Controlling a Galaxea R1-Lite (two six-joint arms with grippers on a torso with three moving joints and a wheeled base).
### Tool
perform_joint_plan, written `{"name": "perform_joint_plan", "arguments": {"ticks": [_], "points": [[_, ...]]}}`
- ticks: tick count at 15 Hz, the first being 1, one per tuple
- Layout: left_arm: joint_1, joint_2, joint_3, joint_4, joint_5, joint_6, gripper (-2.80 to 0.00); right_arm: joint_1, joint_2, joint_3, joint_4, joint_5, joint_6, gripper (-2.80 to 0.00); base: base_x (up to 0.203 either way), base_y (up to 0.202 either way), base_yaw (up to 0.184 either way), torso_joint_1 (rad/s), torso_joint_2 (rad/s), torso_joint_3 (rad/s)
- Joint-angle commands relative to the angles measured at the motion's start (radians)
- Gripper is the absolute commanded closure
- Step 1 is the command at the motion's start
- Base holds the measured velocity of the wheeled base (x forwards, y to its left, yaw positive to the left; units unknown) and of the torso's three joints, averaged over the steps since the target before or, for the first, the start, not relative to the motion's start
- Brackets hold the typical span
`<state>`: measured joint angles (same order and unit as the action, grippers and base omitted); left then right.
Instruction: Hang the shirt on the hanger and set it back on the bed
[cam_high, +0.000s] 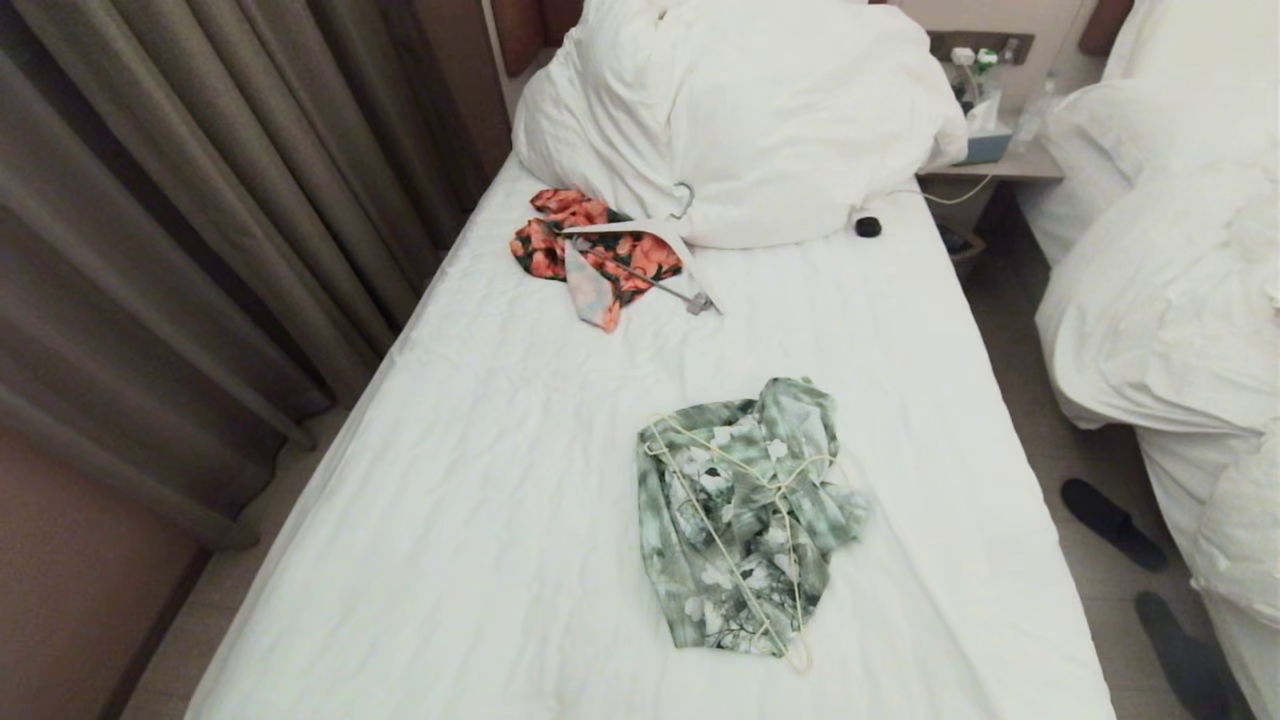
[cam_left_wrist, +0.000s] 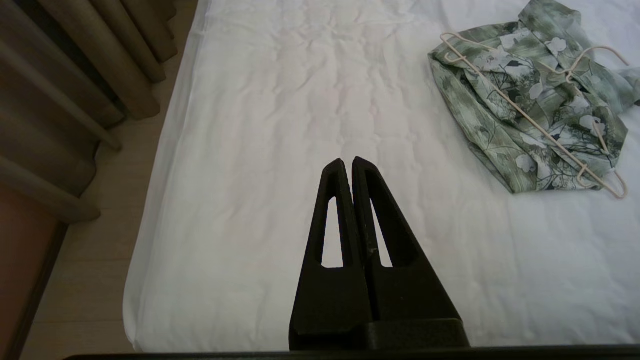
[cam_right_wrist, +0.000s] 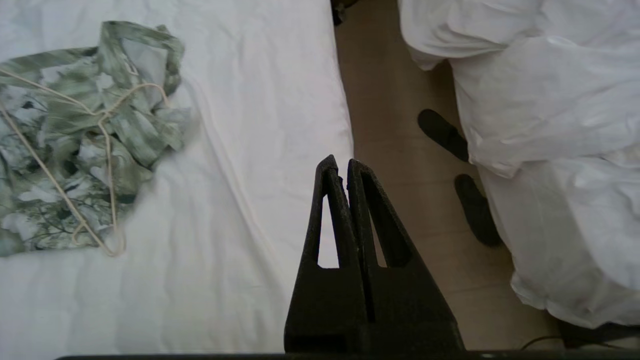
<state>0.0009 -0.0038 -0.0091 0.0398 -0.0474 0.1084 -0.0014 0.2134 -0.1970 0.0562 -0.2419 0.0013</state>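
You had the bed (cam_high: 520, 450) in front of you, its white sheet carrying two garments and two hangers. The shirt (cam_high: 740, 520) lay crumpled on the near right part of the sheet, with the hanger (cam_high: 775, 485) lying loose on top of it, not threaded through the sleeves, its hook toward the right edge. Toward the far end, just in front of the pillows (cam_high: 740, 110), an orange garment (cam_high: 590, 250) sat in a heap with a thick white hanger (cam_high: 650, 250) resting across it. One small dark object (cam_high: 868, 227) lay on the sheet beside the pillows. Between this bed and the second bed (cam_high: 1170, 300) on the right, two dark slippers (cam_high: 1110, 520) sat on the floor.

Your left hand (cam_left_wrist: 347, 162) hung above bare sheet to the left of the shirt, fingers pressed together and gripping nothing. Your right hand (cam_right_wrist: 339, 162) hung over the bed's right edge, right of the shirt, likewise pressed together and empty.
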Motion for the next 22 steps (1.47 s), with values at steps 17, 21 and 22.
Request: {"name": "perform_joint_plan", "arguments": {"ticks": [17, 21, 22], "points": [[0.001, 0.003, 0.000, -0.001, 0.007, -0.015, 0.00, -0.003, -0.213, 0.192, -0.049, 0.256, -0.027, 0.00, 0.000, 0.000, 0.000, 0.000, 0.00, 0.000], [0.001, 0.002, 0.000, -0.001, 0.007, -0.015, 0.00, -0.003, -0.213, 0.192, -0.050, 0.256, -0.029, 0.00, 0.000, 0.000, 0.000, 0.000, 0.00, 0.000], [0.001, 0.002, 0.000, -0.001, 0.007, -0.015, 0.00, -0.003, -0.213, 0.194, -0.050, 0.253, -0.029, 0.00, 0.000, 0.000, 0.000, 0.000, 0.00, 0.000]]}}
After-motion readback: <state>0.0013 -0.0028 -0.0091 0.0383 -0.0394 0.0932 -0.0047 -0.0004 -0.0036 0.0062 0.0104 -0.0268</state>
